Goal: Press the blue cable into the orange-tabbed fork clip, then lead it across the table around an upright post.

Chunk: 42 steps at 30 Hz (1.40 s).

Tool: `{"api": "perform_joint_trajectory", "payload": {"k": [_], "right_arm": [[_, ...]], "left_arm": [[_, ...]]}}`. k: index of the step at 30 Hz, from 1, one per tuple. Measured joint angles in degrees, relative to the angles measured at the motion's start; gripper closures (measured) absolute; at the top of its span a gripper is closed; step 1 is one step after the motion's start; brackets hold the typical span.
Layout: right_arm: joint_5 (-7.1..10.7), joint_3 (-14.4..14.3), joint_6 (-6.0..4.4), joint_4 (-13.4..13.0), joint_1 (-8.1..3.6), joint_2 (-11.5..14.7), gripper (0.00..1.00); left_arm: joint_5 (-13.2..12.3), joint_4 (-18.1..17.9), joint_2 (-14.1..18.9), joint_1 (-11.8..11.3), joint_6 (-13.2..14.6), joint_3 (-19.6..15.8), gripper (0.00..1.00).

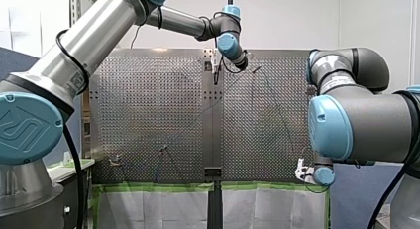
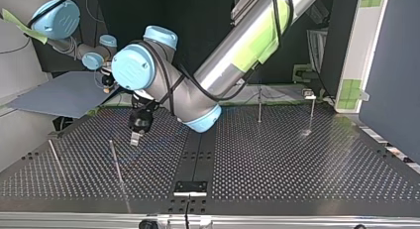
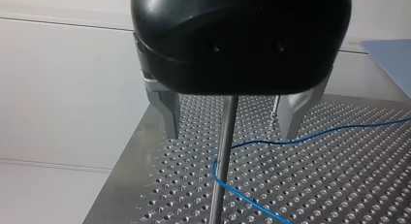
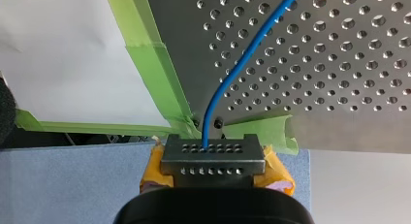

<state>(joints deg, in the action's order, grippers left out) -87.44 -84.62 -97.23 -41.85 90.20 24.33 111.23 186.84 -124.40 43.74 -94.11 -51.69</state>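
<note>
— Where's the cable (image 4: 207, 129)?

— Its end is pinched in my right hand (image 4: 212, 158), closed on it at the worktop's (image 4: 339, 49) corner. From there it runs away from that hand over the holes.

— And the post (image 3: 217, 195)?

— Beside my left hand (image 3: 231, 134), whose fingers stand wide with nothing in them. The post rises in line with their gap, and the cable bends around it partway up.

— Which arm is nearer?

— The left, I'd judge; the right only anchors the end. I can't make out the clip.
</note>
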Motion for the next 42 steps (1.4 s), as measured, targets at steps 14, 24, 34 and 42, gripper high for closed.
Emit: {"api": "perform_joint_trajectory", "payload": {"k": [14, 24, 34, 42], "right_arm": [[0.07, -0.02, 0.04, 0.17, -0.02, -0.01, 1.00], [0.07, 0.00, 0.13, 0.18, 0.10, 0.00, 1.00], [0.14, 0.00, 0.16, 0.18, 0.25, 0.00, 1.00], [0.19, -0.03, 0.11, 0.17, 0.28, -0.01, 1.00]], "left_arm": [[1.51, -0.62, 5.22, 0.87, -1.85, -5.84, 0.00], [2.02, -5.98, 10.63, 0.17, -6.65, -11.26, 0.00], [5.02, -11.56, 16.22, 0.24, -6.78, -16.86, 0.00], [3.48, -15.91, 20.56, 0.17, -8.54, -21.20, 0.00]]}}
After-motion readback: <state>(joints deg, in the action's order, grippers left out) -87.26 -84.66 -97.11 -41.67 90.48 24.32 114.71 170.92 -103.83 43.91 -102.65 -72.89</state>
